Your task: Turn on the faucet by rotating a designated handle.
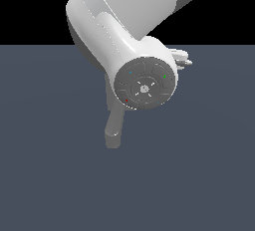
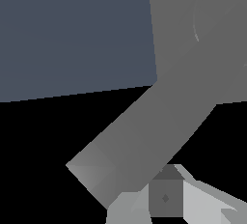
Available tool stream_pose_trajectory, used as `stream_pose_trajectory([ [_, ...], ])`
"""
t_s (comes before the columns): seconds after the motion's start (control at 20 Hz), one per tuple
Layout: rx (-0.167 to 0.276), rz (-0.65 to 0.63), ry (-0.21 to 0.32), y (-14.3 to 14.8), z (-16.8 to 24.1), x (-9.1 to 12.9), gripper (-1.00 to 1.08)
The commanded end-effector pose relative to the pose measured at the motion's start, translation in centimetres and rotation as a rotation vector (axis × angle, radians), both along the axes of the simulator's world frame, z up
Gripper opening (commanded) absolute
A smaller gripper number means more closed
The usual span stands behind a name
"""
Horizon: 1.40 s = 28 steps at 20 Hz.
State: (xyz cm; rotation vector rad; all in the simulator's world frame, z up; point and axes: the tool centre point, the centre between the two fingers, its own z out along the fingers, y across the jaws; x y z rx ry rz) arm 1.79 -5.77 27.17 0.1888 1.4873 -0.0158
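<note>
Gripper (image 2: 166,203) state I cannot tell: on my wrist view only a finger pad (image 2: 165,198) and pale housing show, just beside a broad grey bar of the faucet (image 2: 144,141) (spout or handle, I cannot say). On the exterior view the arm (image 1: 124,16) fills the middle and hides part of the fixture; its round end cap (image 1: 144,85) faces me above the dark floor (image 1: 50,175).

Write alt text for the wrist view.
A grey faucet fills the frame at close range, one broad flat-ended grey limb slanting from it across blue-grey floor and black background. Part of the pale gripper shows at the edge; its jaw state is unclear.
</note>
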Motion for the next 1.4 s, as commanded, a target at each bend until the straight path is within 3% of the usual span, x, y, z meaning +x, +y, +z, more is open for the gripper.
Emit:
stream_pose_trajectory([
  [0.0,-0.038,0.04,0.045,-0.1,-1.1,0.1,-1.0],
  [0.7,-0.086,0.076,0.08,-3.2,-4.0,0.4,-1.0],
  [0.75,-0.086,0.076,0.08,-3.2,-4.0,0.4,-1.0],
  [0.8,-0.046,0.025,0.013,-3.7,-2.9,0.2,-1.0],
  [1.35,-0.068,0.053,0.051,-4.3,-7.2,0.3,-1.0],
])
